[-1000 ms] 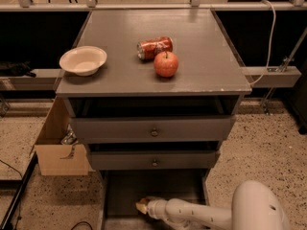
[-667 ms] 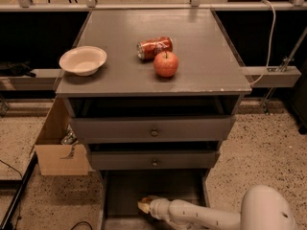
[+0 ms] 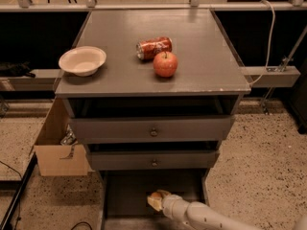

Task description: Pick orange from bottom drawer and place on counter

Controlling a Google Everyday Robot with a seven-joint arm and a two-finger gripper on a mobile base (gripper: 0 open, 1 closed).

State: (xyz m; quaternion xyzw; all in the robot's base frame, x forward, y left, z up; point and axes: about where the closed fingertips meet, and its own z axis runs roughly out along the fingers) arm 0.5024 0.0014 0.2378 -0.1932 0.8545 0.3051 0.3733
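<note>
The bottom drawer (image 3: 124, 195) is pulled open, a deep dark tray under the two upper drawers. My gripper (image 3: 154, 200) reaches into it from the lower right on a white arm (image 3: 201, 215). It is shut on the orange (image 3: 155, 195), a small round fruit of which only a patch shows between the pale fingers. The counter (image 3: 201, 42) is the flat grey top of the cabinet, well above the gripper.
On the counter stand a red apple (image 3: 165, 63), a red soda can (image 3: 153, 47) lying on its side and a white bowl (image 3: 82, 60). An open cardboard box (image 3: 57, 152) sits on the floor left of the cabinet. The top drawer (image 3: 152, 128) stands slightly out.
My gripper has moved a little to the right and slightly up inside the bottom drawer, with the orange patch staying at its tip. Nothing on the counter has moved.
</note>
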